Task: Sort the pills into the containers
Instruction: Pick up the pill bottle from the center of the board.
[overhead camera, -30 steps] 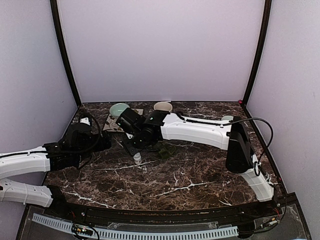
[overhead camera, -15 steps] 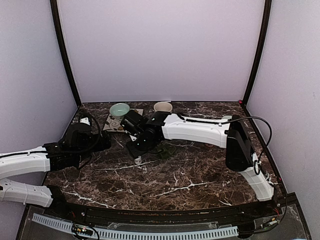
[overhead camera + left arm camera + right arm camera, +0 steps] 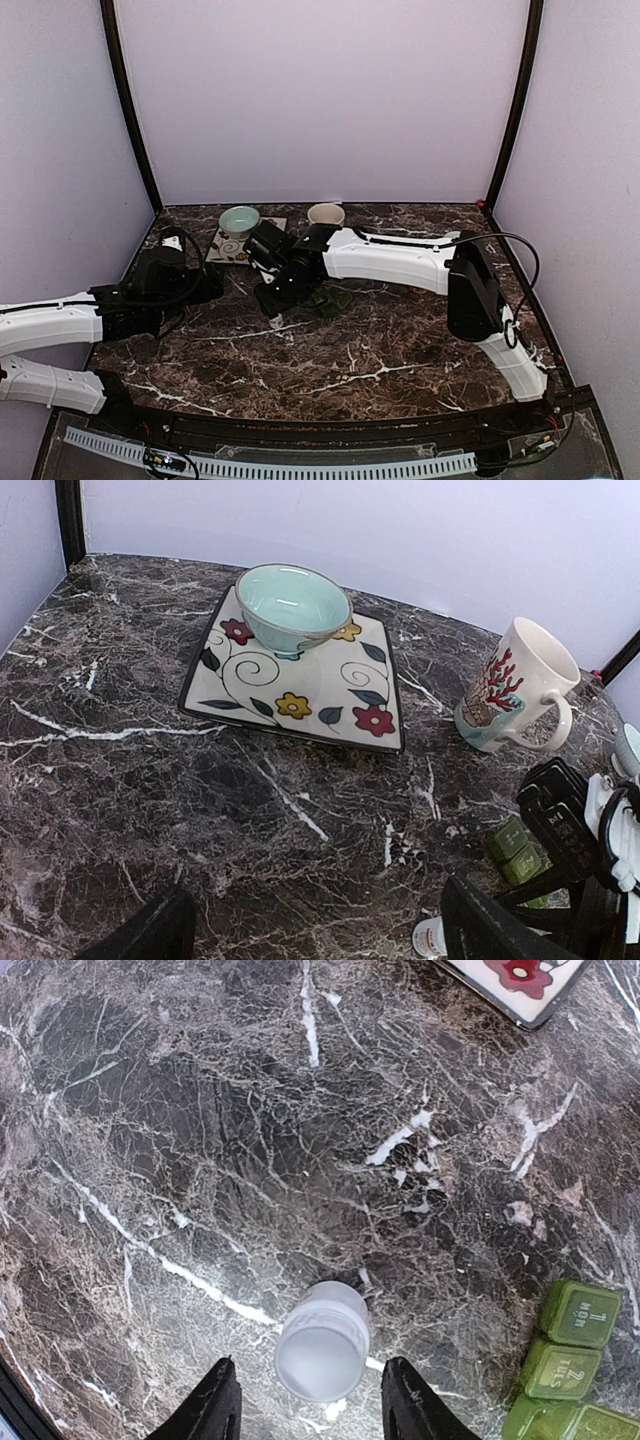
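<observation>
Marble top (image 3: 200, 1160), pill box (image 3: 565, 1365) nr R tool (image 3: 312, 1400)

Your end effector (image 3: 310, 1392) straddles a white bottle (image 3: 322, 1341).
Neither finger touches it; green pill box (image 3: 565, 1365) lies near on the tabletop (image 3: 200, 1140).

The small dark green plastic pill box (image 3: 562, 1368) runs off the right wrist view at 5 o'clock, the square floral ceramic plate (image 3: 512, 977) at 1 o'clock. The small white plastic bottle (image 3: 430, 940) is at the left wrist view's 5 o'clock.
</observation>
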Available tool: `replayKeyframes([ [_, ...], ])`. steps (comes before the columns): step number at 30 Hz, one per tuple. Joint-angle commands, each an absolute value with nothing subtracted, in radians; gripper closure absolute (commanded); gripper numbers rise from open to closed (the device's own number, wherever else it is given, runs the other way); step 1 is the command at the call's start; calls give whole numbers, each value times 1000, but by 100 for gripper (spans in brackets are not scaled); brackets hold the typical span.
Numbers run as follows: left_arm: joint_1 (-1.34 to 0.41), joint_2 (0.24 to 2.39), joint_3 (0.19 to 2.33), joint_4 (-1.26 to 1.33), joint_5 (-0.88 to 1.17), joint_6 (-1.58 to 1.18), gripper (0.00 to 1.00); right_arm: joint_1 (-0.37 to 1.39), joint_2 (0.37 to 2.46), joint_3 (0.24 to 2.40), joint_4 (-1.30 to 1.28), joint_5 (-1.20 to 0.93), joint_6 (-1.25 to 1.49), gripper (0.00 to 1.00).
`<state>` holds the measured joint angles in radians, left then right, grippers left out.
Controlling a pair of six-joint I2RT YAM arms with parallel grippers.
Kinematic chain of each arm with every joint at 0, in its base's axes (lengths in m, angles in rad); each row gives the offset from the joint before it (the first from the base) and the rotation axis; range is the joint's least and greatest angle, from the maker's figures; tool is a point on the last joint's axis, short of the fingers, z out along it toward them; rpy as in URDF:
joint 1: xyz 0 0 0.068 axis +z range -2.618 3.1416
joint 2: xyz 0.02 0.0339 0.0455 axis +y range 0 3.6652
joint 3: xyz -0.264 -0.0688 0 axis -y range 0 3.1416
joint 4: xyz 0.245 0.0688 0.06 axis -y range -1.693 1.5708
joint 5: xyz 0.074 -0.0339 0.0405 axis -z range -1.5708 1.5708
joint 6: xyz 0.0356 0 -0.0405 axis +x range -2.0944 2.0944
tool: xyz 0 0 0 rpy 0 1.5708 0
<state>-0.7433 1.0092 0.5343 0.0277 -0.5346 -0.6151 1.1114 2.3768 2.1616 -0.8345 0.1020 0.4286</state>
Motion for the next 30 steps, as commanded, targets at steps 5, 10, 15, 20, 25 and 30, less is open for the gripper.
replayKeyframes([
  [5,-737,1011,540,31,-532,-622,13,1104,2427,2215,-840,82,427,51],
  [10,-733,1009,539,32,-528,-622,13,1102,2434,2221,-845,79,425,53],
  [15,-731,1013,538,38,-523,-622,13,1097,2437,2226,-848,81,424,59],
  [20,-727,1017,536,41,-514,-624,13,1094,2440,2231,-852,84,423,61],
  [25,-725,1020,537,43,-508,-624,13,1092,2453,2247,-871,83,415,65],
  [30,-724,1022,537,42,-505,-626,13,1092,2457,2248,-871,83,413,65],
])
